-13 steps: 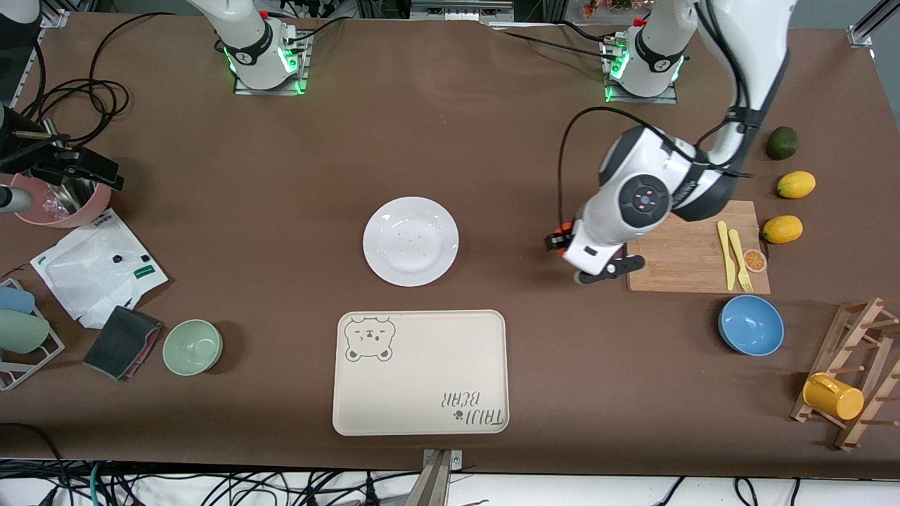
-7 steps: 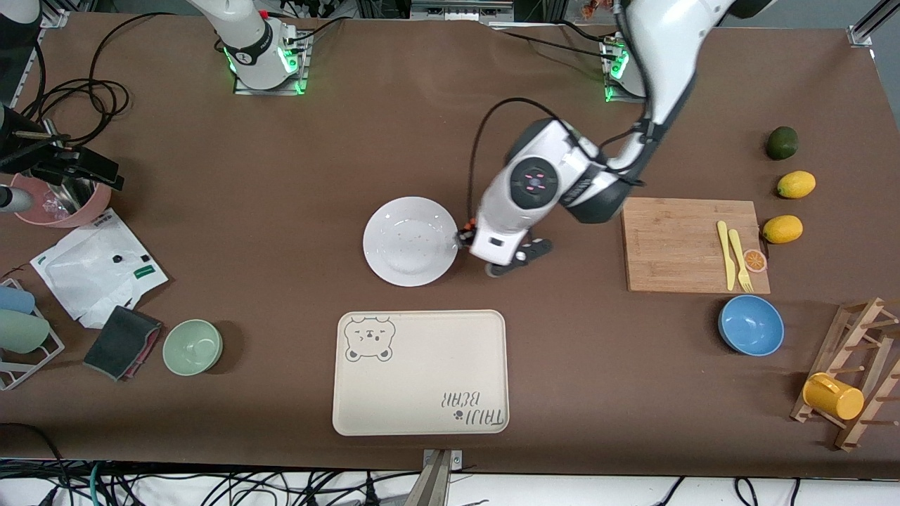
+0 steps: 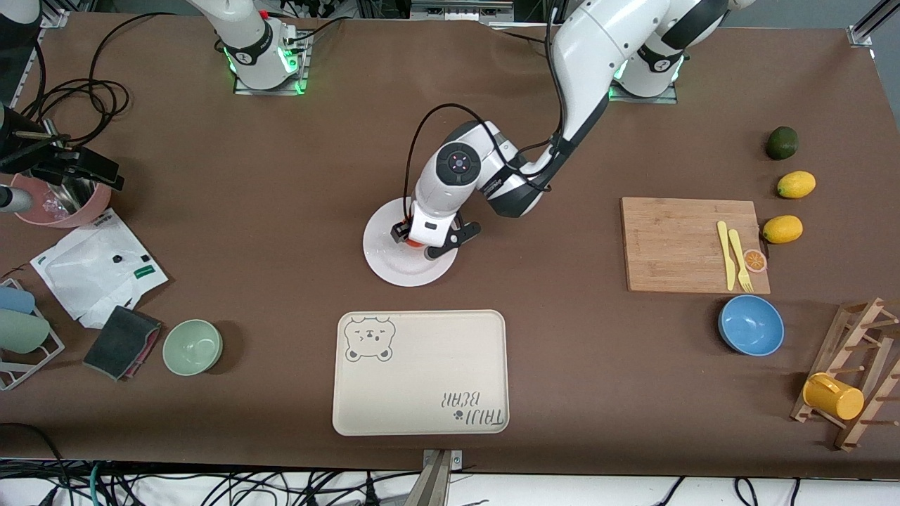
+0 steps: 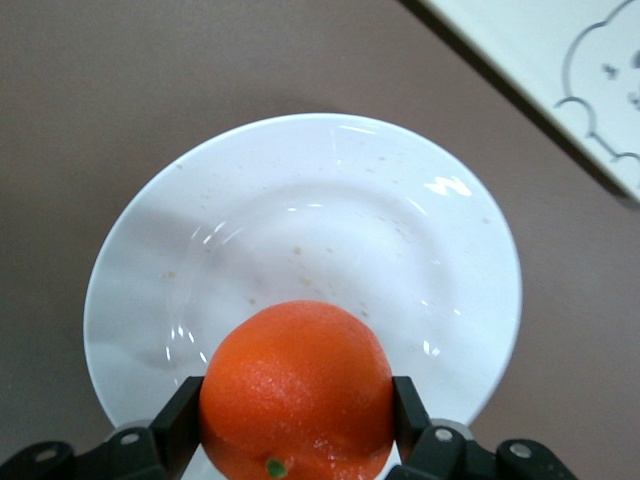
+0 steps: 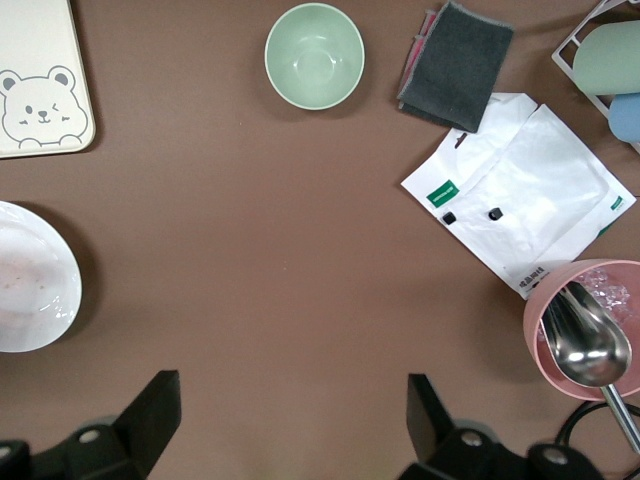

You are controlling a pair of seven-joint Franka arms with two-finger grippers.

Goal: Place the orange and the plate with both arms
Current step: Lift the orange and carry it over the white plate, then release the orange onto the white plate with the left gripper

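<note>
The white plate (image 3: 394,263) lies mid-table, farther from the front camera than the bear tray. My left gripper (image 3: 420,244) hangs just over the plate and is shut on the orange (image 3: 416,244). In the left wrist view the red-orange fruit (image 4: 295,390) sits between both black fingers of my left gripper (image 4: 297,402), above the plate (image 4: 300,220). My right gripper (image 5: 290,400) is open and empty over bare table toward the right arm's end. It is at the left edge of the front view. The right wrist view shows the plate's edge (image 5: 30,290).
The beige bear tray (image 3: 422,372) lies nearer the front camera than the plate. A cutting board (image 3: 675,246) with cutlery and a blue bowl (image 3: 751,325) are toward the left arm's end. A green bowl (image 3: 193,346), grey cloth (image 3: 121,342) and pink cup (image 3: 63,200) are toward the right arm's end.
My left arm has swung from beside the cutting board to over the plate, carrying the orange. The right arm has not visibly moved.
</note>
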